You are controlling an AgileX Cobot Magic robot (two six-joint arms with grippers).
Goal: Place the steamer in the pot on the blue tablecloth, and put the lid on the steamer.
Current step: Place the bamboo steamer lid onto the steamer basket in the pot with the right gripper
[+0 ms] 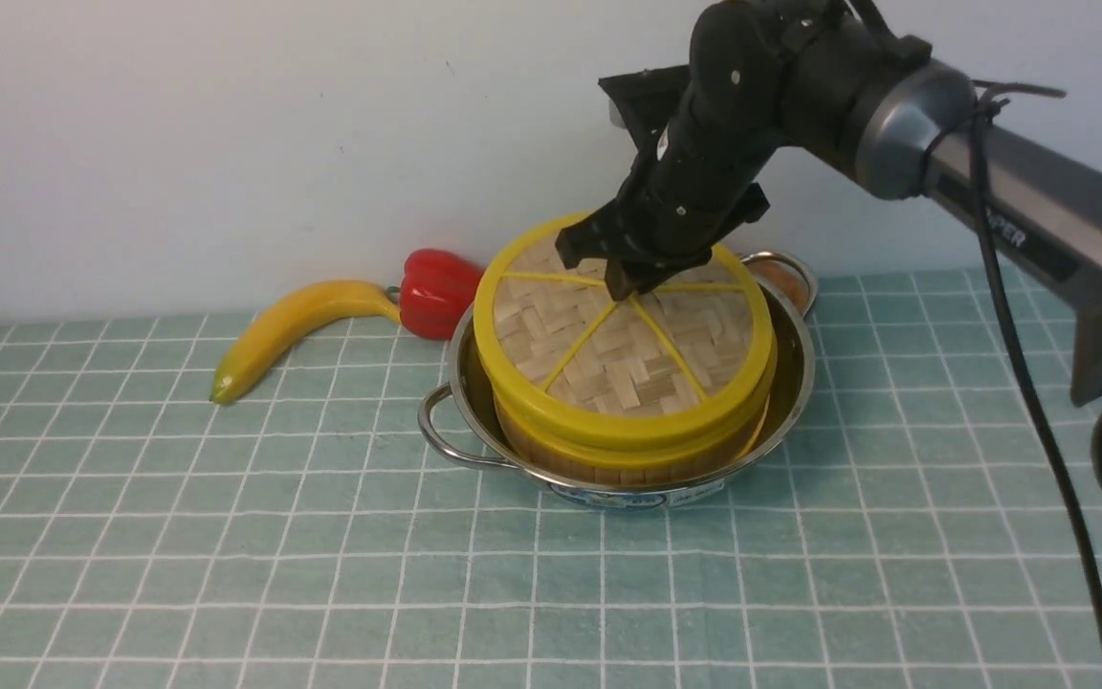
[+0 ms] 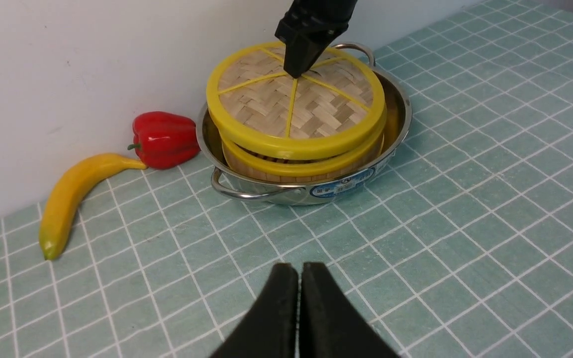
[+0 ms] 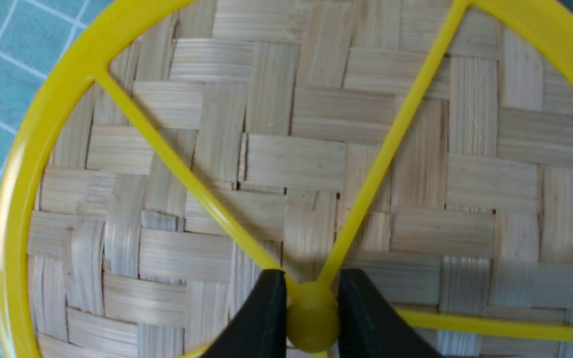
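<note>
- Front view: the lid (image 1: 623,335) covers the steamer (image 1: 608,467), which stands inside the pot (image 1: 793,373) on the blue tablecloth (image 1: 226,536). The right jaws meet the lid at its centre.
- Left wrist view: the left jaws are pressed together on nothing, above the blue tablecloth (image 2: 465,223) and well apart from the pot (image 2: 398,112). The lid (image 2: 296,109) sits slightly askew over the steamer (image 2: 266,171).
- Right wrist view: the right jaws clamp the knob (image 3: 312,318) of the lid (image 3: 266,149), one on each side.
</note>
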